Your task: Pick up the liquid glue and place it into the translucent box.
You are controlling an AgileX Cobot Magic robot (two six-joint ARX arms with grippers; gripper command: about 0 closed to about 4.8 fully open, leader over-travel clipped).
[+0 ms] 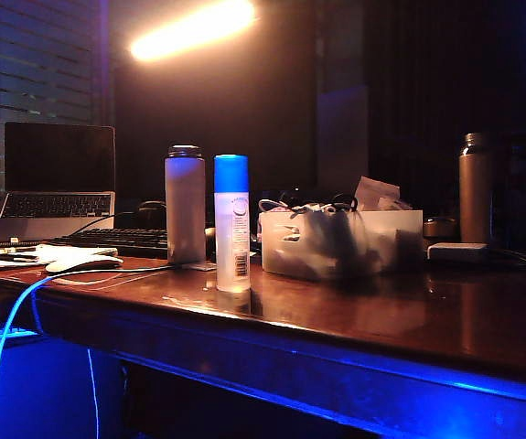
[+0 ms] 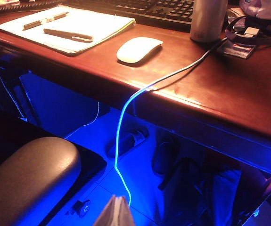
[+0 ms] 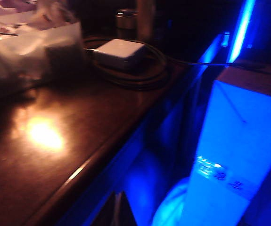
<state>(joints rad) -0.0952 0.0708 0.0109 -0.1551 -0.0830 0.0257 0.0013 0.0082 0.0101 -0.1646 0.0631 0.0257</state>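
Note:
The liquid glue (image 1: 232,224), a slim clear bottle with a bright blue cap and a barcode label, stands upright near the desk's front edge. Just to its right sits the translucent box (image 1: 340,242), stuffed with cables and papers; a corner of the box (image 3: 27,47) also shows in the right wrist view. Neither arm appears in the exterior view. My left gripper (image 2: 115,212) hangs in front of the desk edge, fingers pressed together and empty. My right gripper (image 3: 118,209) is likewise beside the desk edge, its dark fingers closed on nothing.
A greyish-brown flask (image 1: 186,206) stands just left of the glue, and a brown metal bottle (image 1: 474,187) at the far right. A mouse (image 2: 139,49), a notepad (image 2: 69,26), a keyboard (image 2: 159,9), a laptop (image 1: 57,178), a power adapter (image 3: 119,52) and a glowing cable (image 2: 126,122) occupy the desk.

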